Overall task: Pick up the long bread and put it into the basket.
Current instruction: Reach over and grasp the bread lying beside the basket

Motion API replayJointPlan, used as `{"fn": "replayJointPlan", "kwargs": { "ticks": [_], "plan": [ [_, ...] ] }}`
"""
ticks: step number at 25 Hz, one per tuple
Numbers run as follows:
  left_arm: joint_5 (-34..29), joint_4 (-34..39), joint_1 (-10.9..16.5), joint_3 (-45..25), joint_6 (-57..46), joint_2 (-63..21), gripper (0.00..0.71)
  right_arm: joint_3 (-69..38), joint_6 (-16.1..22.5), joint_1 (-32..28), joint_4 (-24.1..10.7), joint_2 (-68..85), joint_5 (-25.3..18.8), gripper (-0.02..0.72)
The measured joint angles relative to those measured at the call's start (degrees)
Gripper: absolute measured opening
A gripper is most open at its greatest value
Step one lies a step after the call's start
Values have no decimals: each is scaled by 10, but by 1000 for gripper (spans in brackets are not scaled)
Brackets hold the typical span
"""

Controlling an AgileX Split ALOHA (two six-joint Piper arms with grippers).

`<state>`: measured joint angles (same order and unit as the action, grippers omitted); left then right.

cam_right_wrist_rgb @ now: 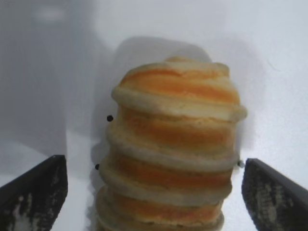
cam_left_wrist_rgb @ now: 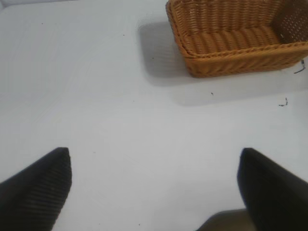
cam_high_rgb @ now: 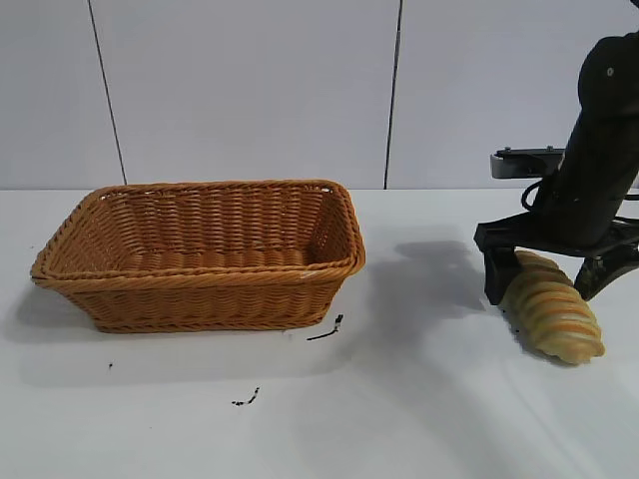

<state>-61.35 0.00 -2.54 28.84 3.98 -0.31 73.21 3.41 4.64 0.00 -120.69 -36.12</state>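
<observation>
Long bread (cam_high_rgb: 552, 318) lies near the table's (cam_high_rgb: 419, 419) right edge, straddled by the right gripper's (cam_high_rgb: 559, 277) spread, unclenched fingers; closing on the loaf comes next, then carrying it to the basket (cam_high_rgb: 200, 254), well apart.

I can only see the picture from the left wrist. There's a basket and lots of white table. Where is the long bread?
Observer: The long bread lies on the table, far off to the right of the basket in the exterior view.
Operator: Is the right hand holding it?
Observer: Not yet. The right hand is straddling the bread's far end, open, one finger on each side with a gap showing.
Operator: Is anything in the basket already?
Observer: Nothing that shows; what I can see of its inside is bare wicker.
</observation>
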Motion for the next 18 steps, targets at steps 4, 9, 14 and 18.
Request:
{"fn": "replayJointPlan", "kwargs": {
  "ticks": [4,9,14,18],
  "plan": [
    [0,0,0,0,0,0,696,0,-2,0,0,0,0,580],
    [0,0,0,0,0,0,696,0,-2,0,-3,1,-1,270],
    [0,0,0,0,0,0,696,0,-2,0,-11,38,-9,186],
    [0,0,0,0,0,0,696,1,-2,0,-12,97,-22,183]
  ]
}}
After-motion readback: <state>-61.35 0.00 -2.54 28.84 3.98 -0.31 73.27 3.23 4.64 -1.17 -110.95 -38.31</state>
